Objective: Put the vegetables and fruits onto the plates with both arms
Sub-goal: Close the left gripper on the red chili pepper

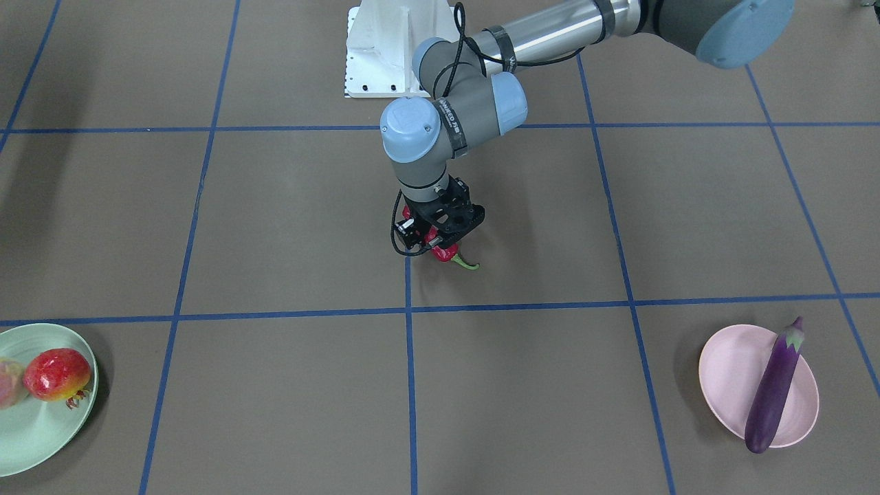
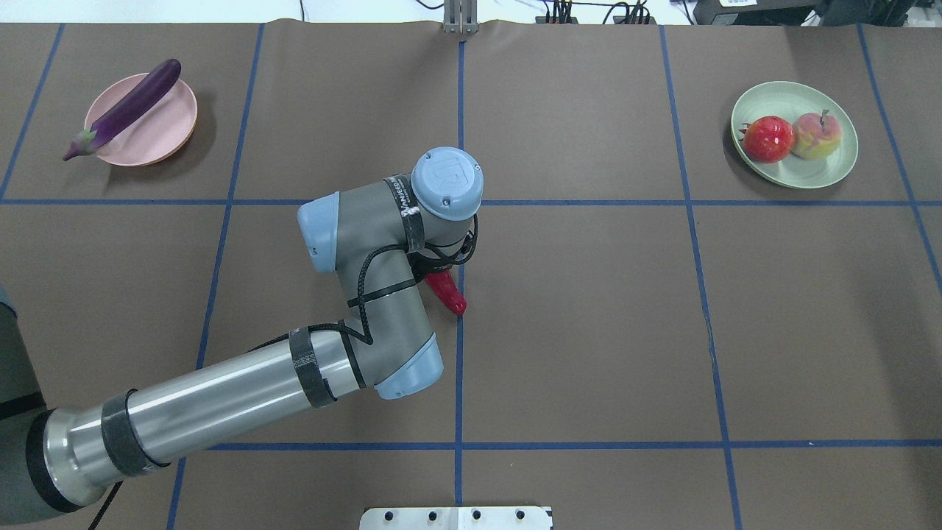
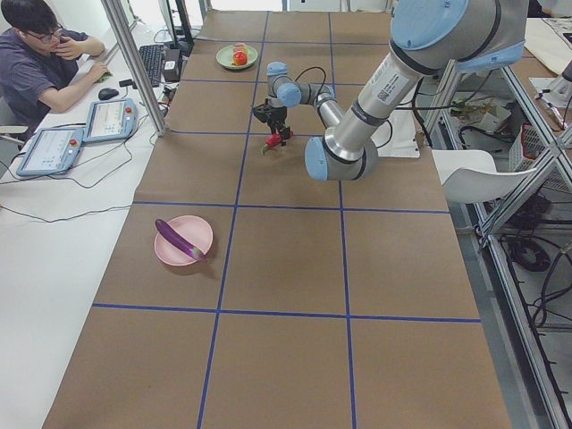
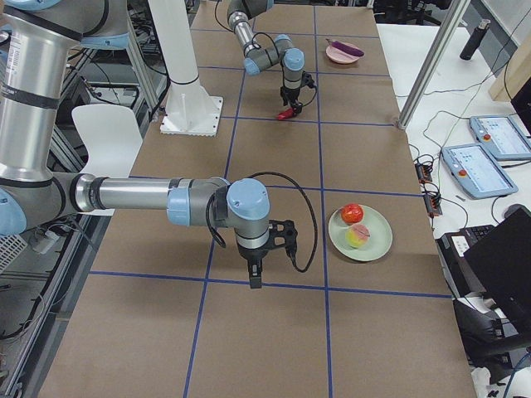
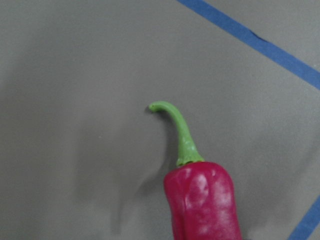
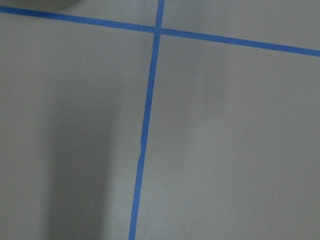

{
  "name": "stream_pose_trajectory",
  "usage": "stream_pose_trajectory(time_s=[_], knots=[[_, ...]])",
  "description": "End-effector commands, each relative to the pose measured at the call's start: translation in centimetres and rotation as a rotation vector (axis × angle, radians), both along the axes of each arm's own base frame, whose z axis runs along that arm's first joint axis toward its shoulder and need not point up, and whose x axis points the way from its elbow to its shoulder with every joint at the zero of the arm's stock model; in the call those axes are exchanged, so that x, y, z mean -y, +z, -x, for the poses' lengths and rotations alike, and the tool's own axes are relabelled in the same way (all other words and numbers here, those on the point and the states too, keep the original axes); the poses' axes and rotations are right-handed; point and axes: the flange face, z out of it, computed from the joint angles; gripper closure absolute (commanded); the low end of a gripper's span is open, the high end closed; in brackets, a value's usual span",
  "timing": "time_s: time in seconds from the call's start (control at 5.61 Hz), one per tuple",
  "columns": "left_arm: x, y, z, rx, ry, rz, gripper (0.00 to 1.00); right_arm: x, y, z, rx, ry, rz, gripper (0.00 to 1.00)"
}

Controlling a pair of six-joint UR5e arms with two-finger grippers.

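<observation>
**Left gripper** point(image 1: 441, 237): jaws are closing on the red chili pepper point(image 1: 447, 256) across its body at the table's centre, green stem pointing away from the robot. The chili is judged light, wrinkled and slightly yielding, so a hold on the body suits it better than one on the thin stem.

**Pink plate** point(image 1: 729, 364): carries the eggplant point(image 1: 773, 388), which overhangs both rims.

**Mint green plate** point(image 1: 41, 426): holds the pomegranate point(image 1: 56, 375) and peach point(image 1: 8, 392), touching.

**Right gripper** point(image 4: 255, 269): jaw state cannot be told.

The left arm point(image 2: 221, 405) and right arm point(image 4: 124, 195) show silver tubes, grey joints and light blue caps. Black cables loop beside the wrist caps.
</observation>
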Motion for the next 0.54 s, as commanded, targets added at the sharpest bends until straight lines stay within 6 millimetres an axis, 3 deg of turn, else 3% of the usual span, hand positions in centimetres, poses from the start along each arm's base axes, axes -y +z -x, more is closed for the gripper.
stream_pose_trajectory(time_s=[0.0,0.18,0.36], knots=[[0.2,-0.4,0.3,-0.003,0.047,-0.05,1.0,0.1,-0.1,0.0,0.0,0.0,-0.003,0.0],[1.2,-1.2,1.6,-0.011,0.094,-0.105,1.0,0.1,-0.2,0.0,0.0,0.0,-0.005,0.0],[2.4,-2.9,4.8,-0.019,0.19,-0.218,1.0,0.1,-0.2,0.0,0.0,0.0,-0.005,0.0]])
